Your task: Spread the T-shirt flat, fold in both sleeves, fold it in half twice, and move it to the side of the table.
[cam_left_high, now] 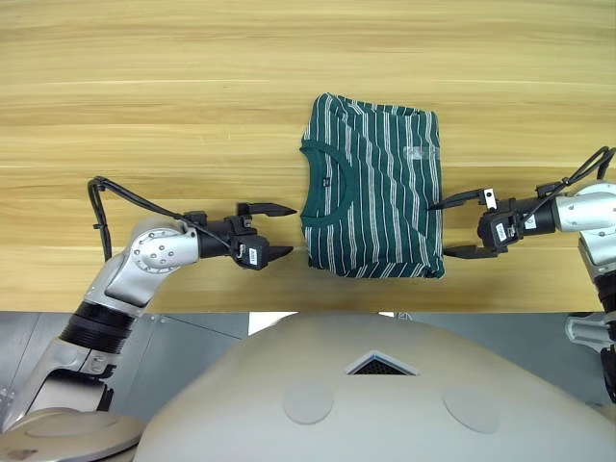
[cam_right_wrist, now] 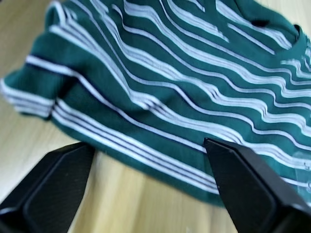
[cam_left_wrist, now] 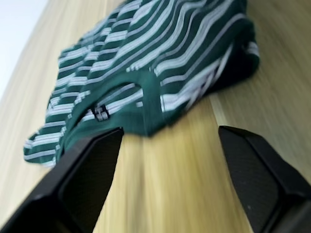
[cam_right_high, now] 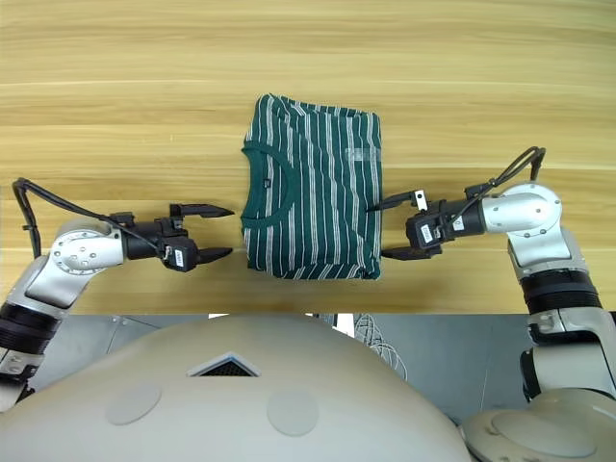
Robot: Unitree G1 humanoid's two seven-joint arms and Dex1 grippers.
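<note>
A green T-shirt (cam_left_high: 373, 188) with white stripes lies folded into a rectangle on the wooden table (cam_left_high: 144, 96), its neckline facing my left arm. My left gripper (cam_left_high: 283, 232) is open, a short way from the shirt's collar edge and not touching it. In the left wrist view the collar (cam_left_wrist: 121, 99) lies just beyond the open fingers (cam_left_wrist: 92, 165). My right gripper (cam_left_high: 445, 228) is open at the shirt's opposite edge, its fingertips right at the cloth. The right wrist view shows the striped folded edge (cam_right_wrist: 146, 145) between the spread fingers (cam_right_wrist: 243, 179).
The table's near edge (cam_left_high: 192, 310) runs just below both arms. Bare wood stretches to the left, right and far side of the shirt.
</note>
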